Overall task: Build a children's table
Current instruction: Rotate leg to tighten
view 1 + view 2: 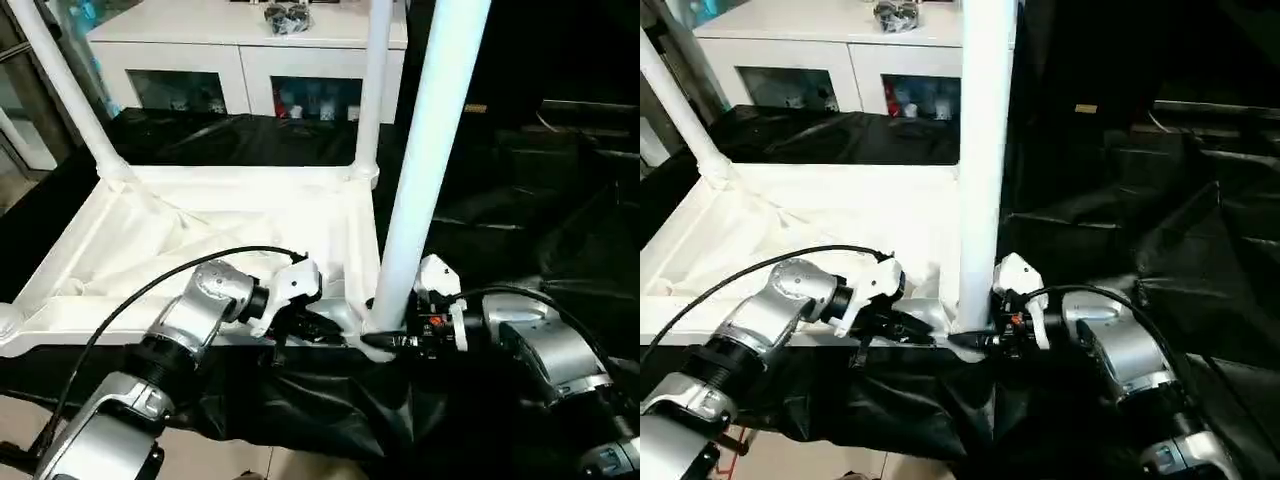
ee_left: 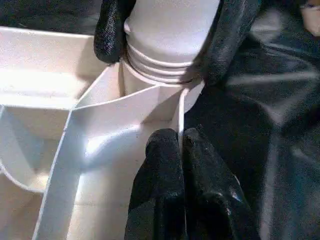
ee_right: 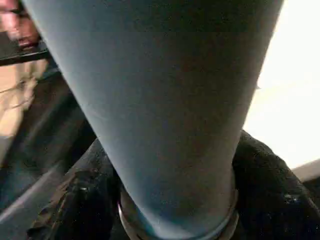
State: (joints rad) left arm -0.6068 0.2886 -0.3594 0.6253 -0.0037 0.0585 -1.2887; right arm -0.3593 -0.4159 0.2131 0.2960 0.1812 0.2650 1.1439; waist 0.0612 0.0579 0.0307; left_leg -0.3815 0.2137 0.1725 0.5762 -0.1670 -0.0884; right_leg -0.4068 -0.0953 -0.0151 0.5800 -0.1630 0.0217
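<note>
The white tabletop (image 1: 200,230) lies underside up on black sheeting. White legs stand in its far left corner (image 1: 65,85) and far right corner (image 1: 372,90). A third leg (image 1: 425,150) stands upright in the near right corner socket (image 2: 145,85), its threaded end (image 2: 160,65) partly showing above the socket. My right gripper (image 1: 385,340) is closed round this leg's base, one finger on each side (image 2: 112,30). My left gripper (image 2: 180,140) is shut on the thin rim wall of the tabletop just beside that socket, coming from the left (image 1: 335,335).
A white cabinet (image 1: 250,50) with glass doors stands behind the tabletop, a dark object (image 1: 288,14) on top of it. Crumpled black sheeting (image 1: 520,200) covers the surface to the right and hangs over the near edge. Pale floor (image 1: 250,465) shows below.
</note>
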